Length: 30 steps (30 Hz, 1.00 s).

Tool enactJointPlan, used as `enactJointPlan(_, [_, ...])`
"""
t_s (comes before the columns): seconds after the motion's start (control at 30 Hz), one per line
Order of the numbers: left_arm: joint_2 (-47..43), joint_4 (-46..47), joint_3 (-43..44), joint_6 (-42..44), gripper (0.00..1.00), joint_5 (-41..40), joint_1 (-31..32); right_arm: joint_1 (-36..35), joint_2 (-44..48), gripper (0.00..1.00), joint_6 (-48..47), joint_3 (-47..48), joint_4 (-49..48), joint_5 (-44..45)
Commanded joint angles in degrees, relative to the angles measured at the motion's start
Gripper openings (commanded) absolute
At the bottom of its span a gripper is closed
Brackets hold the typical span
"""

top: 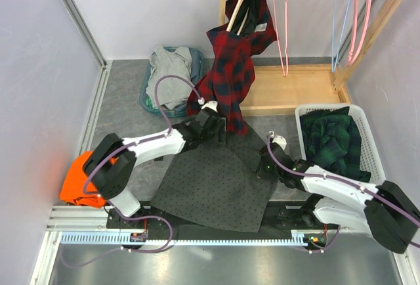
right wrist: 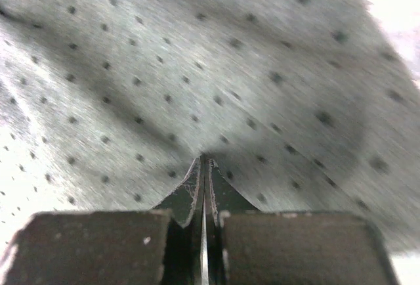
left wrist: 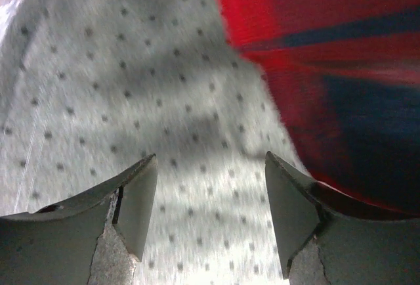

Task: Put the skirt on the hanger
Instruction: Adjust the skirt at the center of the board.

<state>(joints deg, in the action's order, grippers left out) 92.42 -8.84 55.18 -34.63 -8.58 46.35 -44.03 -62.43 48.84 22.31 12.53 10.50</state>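
left gripper (left wrist: 210,167) hangs released over the far edge of the grey dotted skirt (top: 213,186), just beside the red plaid garment (top: 230,68). the skirt lies spread near centre. right gripper (right wrist: 203,161) is clenched, pinching the skirt's right edge.

top external: high over the near edge, looks down and far, whole scene | left wrist, right wrist: each very close, facing down | shared by all three: dotted skirt (top: 216,186)

Green plaid garment (top: 335,142) in white basket (top: 321,108); orange cloth (top: 79,180) left.
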Motion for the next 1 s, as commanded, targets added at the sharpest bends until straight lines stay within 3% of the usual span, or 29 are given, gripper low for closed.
enactJointPlan(0.0, [5.7, 5.1, 5.2, 1.9, 0.72, -2.4, -1.0, -0.1, 4.6, 0.0, 2.6, 0.3, 8.8, 2.9])
enactJointPlan(0.3, [17.0, 6.9, 9.3, -0.9, 0.71, -2.1, -3.0, 0.0, 1.4, 0.0, -1.1, 6.8, 11.7, 5.1])
enactJointPlan(0.63, [6.2, 5.2, -11.7, -8.9, 0.71, -4.5, -6.6, 0.3, -4.5, 0.0, -1.4, 9.1, 10.6, 8.7])
enactJointPlan(0.83, [-1.4, -1.2, -17.3, -11.6, 0.71, -10.7, -7.4, 1.3, -13.1, 0.0, -3.3, 10.6, 8.6, 9.7])
enactJointPlan(0.97, [-2.3, -2.1, -17.5, -11.5, 0.72, -10.3, -8.3, 3.9, -19.0, 0.0, -5.9, 13.5, 7.1, 10.2])
